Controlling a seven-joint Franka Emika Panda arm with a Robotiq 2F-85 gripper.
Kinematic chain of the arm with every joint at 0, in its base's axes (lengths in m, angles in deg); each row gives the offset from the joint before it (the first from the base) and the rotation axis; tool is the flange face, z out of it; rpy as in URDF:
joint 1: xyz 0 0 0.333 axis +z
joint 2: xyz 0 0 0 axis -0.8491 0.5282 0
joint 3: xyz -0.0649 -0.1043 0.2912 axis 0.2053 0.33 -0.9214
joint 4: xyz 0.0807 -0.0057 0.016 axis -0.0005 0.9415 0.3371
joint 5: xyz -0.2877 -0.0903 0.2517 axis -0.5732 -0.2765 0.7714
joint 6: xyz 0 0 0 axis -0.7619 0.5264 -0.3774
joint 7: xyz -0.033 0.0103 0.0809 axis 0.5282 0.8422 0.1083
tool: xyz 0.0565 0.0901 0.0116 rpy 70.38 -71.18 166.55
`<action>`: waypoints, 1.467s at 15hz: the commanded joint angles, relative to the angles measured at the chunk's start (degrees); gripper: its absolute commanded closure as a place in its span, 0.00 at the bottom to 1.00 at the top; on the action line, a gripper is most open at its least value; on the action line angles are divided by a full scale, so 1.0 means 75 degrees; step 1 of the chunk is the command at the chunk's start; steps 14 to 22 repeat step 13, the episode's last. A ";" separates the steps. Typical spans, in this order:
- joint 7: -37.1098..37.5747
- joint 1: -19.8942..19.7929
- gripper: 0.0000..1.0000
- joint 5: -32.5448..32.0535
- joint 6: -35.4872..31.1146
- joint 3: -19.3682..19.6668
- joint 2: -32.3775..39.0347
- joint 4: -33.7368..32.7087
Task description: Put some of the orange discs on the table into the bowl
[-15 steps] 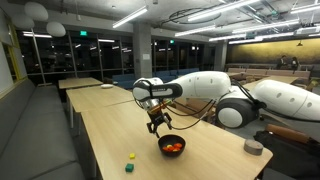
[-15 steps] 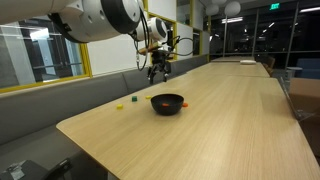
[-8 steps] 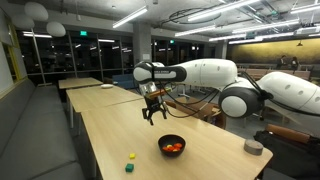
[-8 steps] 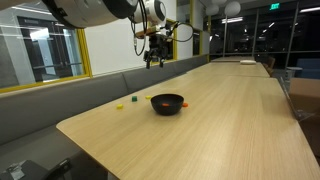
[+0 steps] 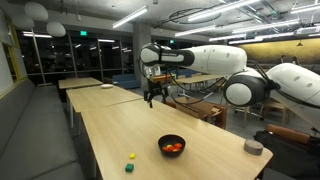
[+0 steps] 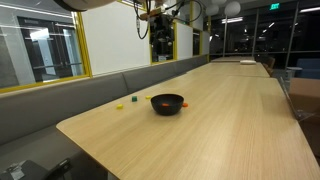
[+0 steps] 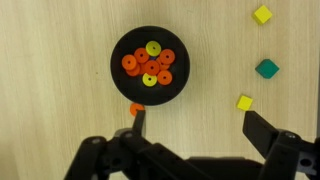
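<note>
Orange discs in bowl: a cluster of orange discs (image 7: 131,64) lies inside the bowl (image 7: 116,76), mixed with two yellow-green discs (image 7: 153,47); in one exterior view only an orange patch shows inside the black rim.
Loose orange disc: one loose orange disc (image 7: 136,108) rests on the table (image 7: 50,60), just beside the bowl's rim at its 7 o'clock in the wrist view, apart from it or barely touching; which one cannot be told.
Bowl: upright on the light-wood top, toward the near end in an exterior view (image 5: 171,145) and near the long edge by the bench in an exterior view (image 6: 167,102).
Gripper: the gripper (image 7: 200,135) hangs high over the table, well apart from everything on it; its fingers (image 7: 262,132) are spread wide with nothing between them.
Key relation: in the wrist view the loose disc lies at 10 o'clock from the gripper's midpoint, nearly in line with the finger on the 9 o'clock side; the bowl lies at 11 o'clock. The disc is round, so it has no long axis to align with.
Judged next move: descend and shift toward 10 o'clock so the jaws straddle the disc; the nearby rim leaves little room for a finger.
Other items: yellow pieces (image 7: 262,14) and a green piece (image 7: 266,68) at the bowl's 3 o'clock; a grey round object (image 5: 253,147) farther along.
</note>
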 commanded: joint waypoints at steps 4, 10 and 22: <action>0.0143 -0.0432 0.00 0.0235 -0.0305 -0.0050 -0.0631 0.0389; 0.0138 -0.0585 0.00 0.0090 -0.0159 0.0001 -0.0458 0.0091; 0.0157 -0.0629 0.00 0.0099 -0.0180 0.0001 -0.0508 0.0153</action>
